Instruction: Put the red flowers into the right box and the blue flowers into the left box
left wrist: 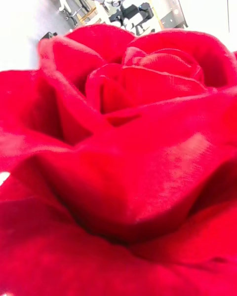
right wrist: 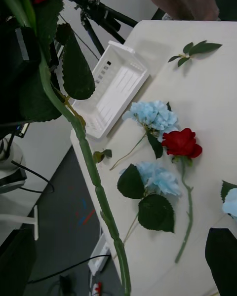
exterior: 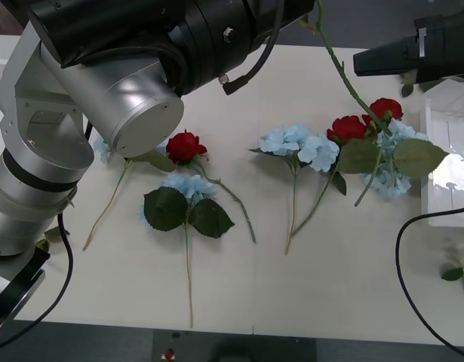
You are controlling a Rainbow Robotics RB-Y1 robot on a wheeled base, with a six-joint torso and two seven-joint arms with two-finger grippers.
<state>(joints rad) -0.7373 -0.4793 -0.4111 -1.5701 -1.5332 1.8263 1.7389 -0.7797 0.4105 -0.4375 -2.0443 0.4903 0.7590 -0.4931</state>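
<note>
My left arm [exterior: 133,113] reaches up and across the surface [exterior: 216,286]. One of the red flowers [left wrist: 123,143] sits right against my left tool's camera, its bloom close enough to touch. I cannot tell whether that tool is clamped on it or how far apart it stands.

That rose's long green stem [exterior: 341,72] slants down just beside my right tool [exterior: 357,62], which hangs above the far right of the surface. I cannot tell whether this tool is open or closed either.

Below my right tool two more red blooms [exterior: 351,128] lie tangled with blue flowers [exterior: 299,147]. Farther off toward my left arm another rose [exterior: 185,145] lies among blue clusters [exterior: 188,185].

The right box [exterior: 450,162] sits near my right tool, at the surface's edge. The left box [right wrist: 116,89] lies well away from it, past the left-hand flowers.
</note>
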